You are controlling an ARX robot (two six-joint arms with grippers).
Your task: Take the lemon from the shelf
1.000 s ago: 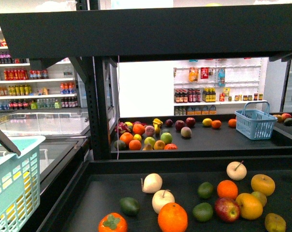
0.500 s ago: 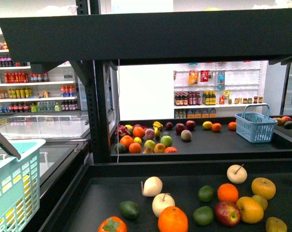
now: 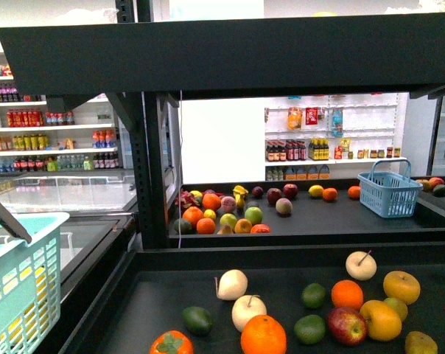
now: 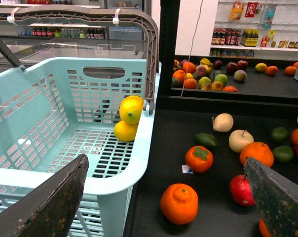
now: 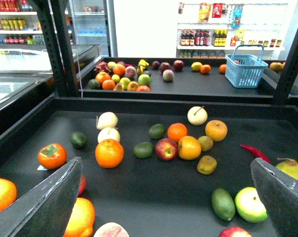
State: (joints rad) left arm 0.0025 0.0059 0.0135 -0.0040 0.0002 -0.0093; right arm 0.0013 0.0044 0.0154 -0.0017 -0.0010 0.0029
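Lemons, two glossy yellow ones (image 4: 130,109), lie stacked in a corner of the pale teal plastic basket (image 4: 50,98) beside the matte-black produce shelf (image 3: 171,295); whether any yellow fruit left there is a lemon cannot be told. The front view, drifting a second ago, has steadied with no fruit disturbed; left gripper (image 4: 165,163) and right gripper (image 5: 165,162) hang wide open and empty, suggesting the next pick has not begun
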